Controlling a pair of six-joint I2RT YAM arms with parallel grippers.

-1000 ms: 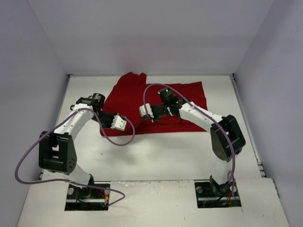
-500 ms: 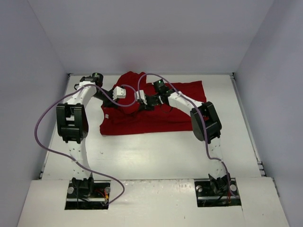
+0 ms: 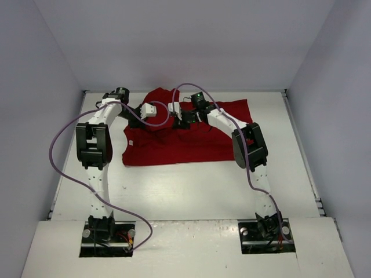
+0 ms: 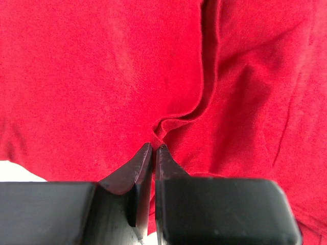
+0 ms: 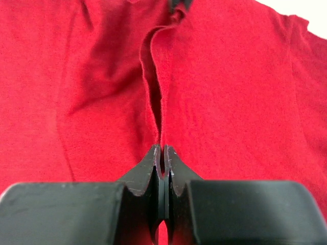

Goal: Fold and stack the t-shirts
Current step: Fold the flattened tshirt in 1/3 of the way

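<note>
Top external view: we see the plain dark red, wrinkly cloth t-shirt [image 3: 191,147] lying on the white surface [image 3: 191,185], toward twelve o'clock. In the wrist views, our left pincer [image 4: 154,148] and right pincer [image 5: 162,150] are each clamped narrow on a raised fold of it.

plain dark red t-shirt [image 3: 174,147] — white table [image 3: 174,188]

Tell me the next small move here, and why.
Probably lower both pinched folds onto the cloth and let go. The left hand and right hand are each shut on a ridge of the t-shirt, side by side over its far half, so the fold looks ready to set down.
</note>
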